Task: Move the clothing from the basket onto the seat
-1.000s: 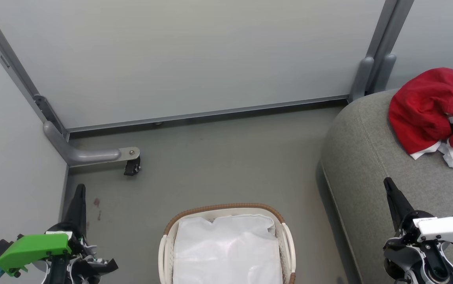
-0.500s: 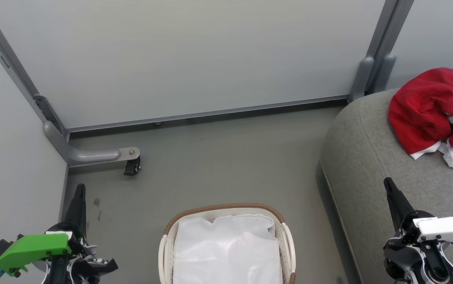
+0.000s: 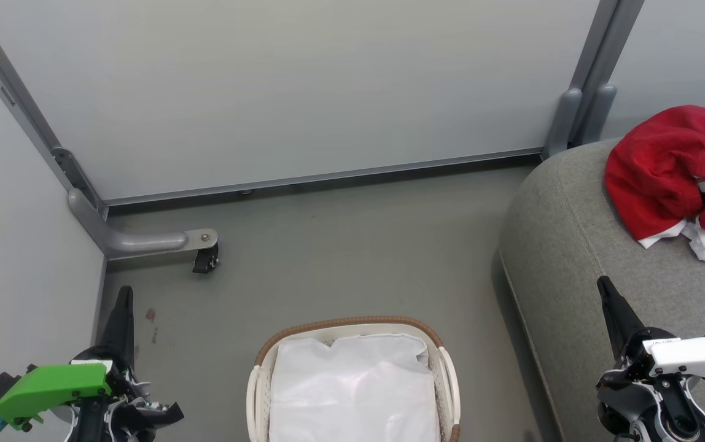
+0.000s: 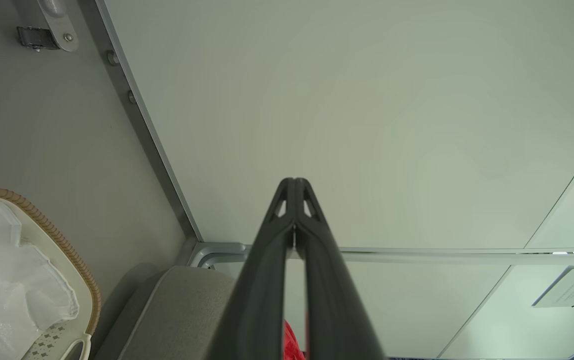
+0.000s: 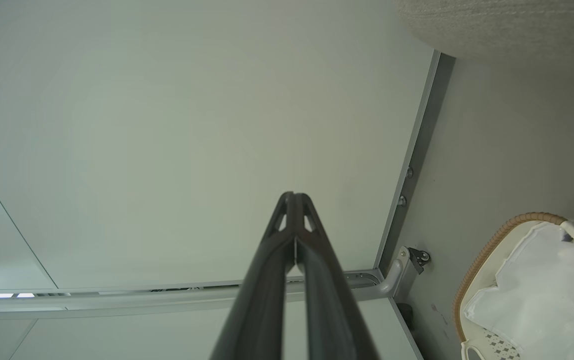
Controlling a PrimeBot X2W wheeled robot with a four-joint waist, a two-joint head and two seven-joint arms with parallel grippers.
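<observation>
The red clothing [image 3: 672, 172] with white parts lies crumpled on the grey seat [image 3: 573, 245] at the right edge of the head view; a red sliver [image 4: 292, 342] shows in the left wrist view. The basket [image 3: 352, 324] stands on the floor at bottom centre, holding its white liner [image 3: 352, 387]. My left gripper [image 3: 124, 293] is at the lower left, shut and holding nothing, fingertips together [image 4: 294, 182]. Over the seat's front, my right gripper [image 3: 603, 283] is shut with nothing in it, tips touching [image 5: 294, 195].
Pale partition panels [image 3: 297, 92] with grey metal frames close off the back and left. A grey bracket with a black caster [image 3: 205, 258] stands on the floor at the left. Grey floor [image 3: 358, 245] lies between the basket, the panels and the seat.
</observation>
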